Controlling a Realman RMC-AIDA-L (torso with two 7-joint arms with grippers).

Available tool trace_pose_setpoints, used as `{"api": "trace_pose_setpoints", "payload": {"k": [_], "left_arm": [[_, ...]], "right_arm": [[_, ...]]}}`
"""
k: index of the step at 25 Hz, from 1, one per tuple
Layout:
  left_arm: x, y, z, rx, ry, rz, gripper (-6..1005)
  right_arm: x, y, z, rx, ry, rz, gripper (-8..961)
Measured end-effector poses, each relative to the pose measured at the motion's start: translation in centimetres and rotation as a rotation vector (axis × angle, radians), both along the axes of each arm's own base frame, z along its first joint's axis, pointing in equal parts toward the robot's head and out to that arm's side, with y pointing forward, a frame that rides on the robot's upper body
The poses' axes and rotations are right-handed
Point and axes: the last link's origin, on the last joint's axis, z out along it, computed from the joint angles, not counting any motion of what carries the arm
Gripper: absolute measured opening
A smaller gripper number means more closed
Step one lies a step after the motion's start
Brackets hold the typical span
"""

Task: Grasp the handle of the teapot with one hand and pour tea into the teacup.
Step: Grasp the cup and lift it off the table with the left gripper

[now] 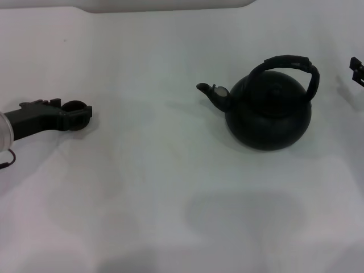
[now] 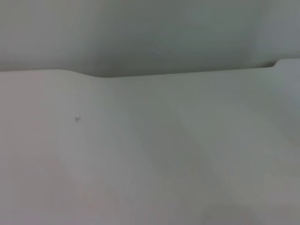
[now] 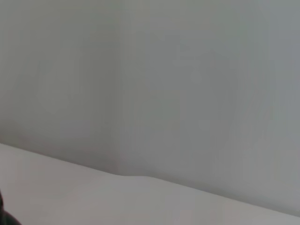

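Observation:
The matte black teapot stands upright on the white table, right of centre in the head view, with its short spout pointing to the left. Its thick black arched handle loops over the lid. My left gripper lies low at the left, and its dark fingers are closed around the tiny dark teacup, far to the left of the spout. Only a small black part of my right gripper shows at the right edge, to the right of the teapot and apart from it.
The white table spreads around both things. Its far edge meets a pale wall at the top. Both wrist views show only the table surface and the wall.

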Motion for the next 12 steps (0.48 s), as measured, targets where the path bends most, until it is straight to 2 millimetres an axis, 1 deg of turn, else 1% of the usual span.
{"api": "trace_pose_setpoints", "payload": {"k": [12], "left_arm": [[0.4, -0.06, -0.24, -0.045, 0.011, 0.0, 827]], "right_arm": [[0.0, 0.04, 0.0, 0.002, -0.008, 0.002, 798]]}}
